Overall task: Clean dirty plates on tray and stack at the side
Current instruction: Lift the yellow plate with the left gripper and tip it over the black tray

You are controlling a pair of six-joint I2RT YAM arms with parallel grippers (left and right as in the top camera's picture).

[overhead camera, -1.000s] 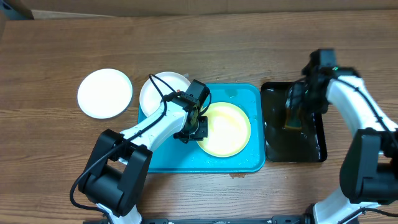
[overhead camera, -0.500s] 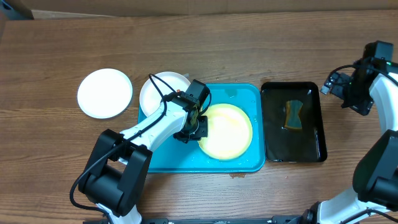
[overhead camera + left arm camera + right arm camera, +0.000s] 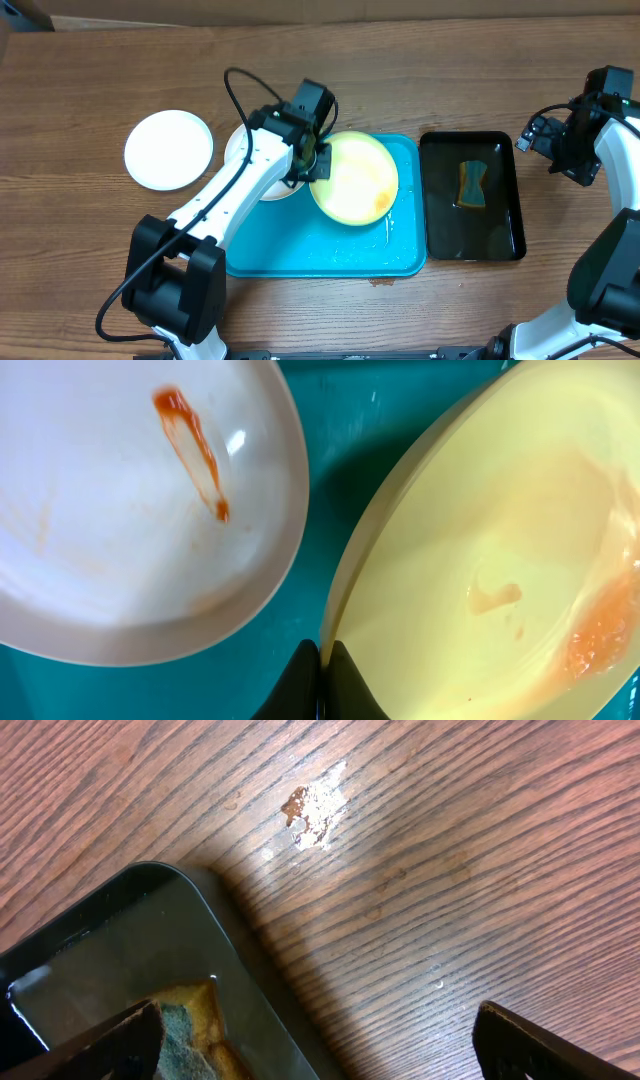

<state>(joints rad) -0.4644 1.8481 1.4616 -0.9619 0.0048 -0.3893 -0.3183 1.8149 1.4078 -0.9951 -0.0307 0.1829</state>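
- Whereas the pale yellow round plate (image 3: 353, 180) lay flat in the large turquoise plastic tray (image 3: 300, 255) a second ago, the overhead view now shows it raised by its left rim. It is held over the far right part of the tray.
- Overhead, left gripper (image 3: 313, 165): jaws pressed onto that left rim. The plate slopes down toward the narrow black tray (image 3: 505, 235), face up, with orange residue gathered at its low near-right edge. Whether that edge touches the turquoise tray cannot be told.
- Overhead, right gripper (image 3: 535, 135): withdrawn from the black tray to beyond that tray's far right corner, above the wooden table (image 3: 400, 80). The yellow-and-green sponge (image 3: 470, 185) has been left lying in the black tray.
- Overhead, other plates: a smeared white plate (image 3: 240, 160) overlaps the turquoise tray's far left corner. A clean white plate (image 3: 168, 150) sits on the table, well apart to the left.
- Judgement: the yellow plate appears picked up still dirty. One other dirty plate remains.
- Left wrist view: fingertips (image 3: 322, 680) are closed tight on the thin rim of the yellow plate. An orange smear (image 3: 600, 630) still shows on its face. Being round, it has no long axis.
- Left wrist view: the white plate, carrying a red streak (image 3: 190, 450), lies just beside it.
- Right wrist view: fingers (image 3: 100, 1040) spread wide and empty over bare table. The black tray's corner and the sponge sit at lower left.
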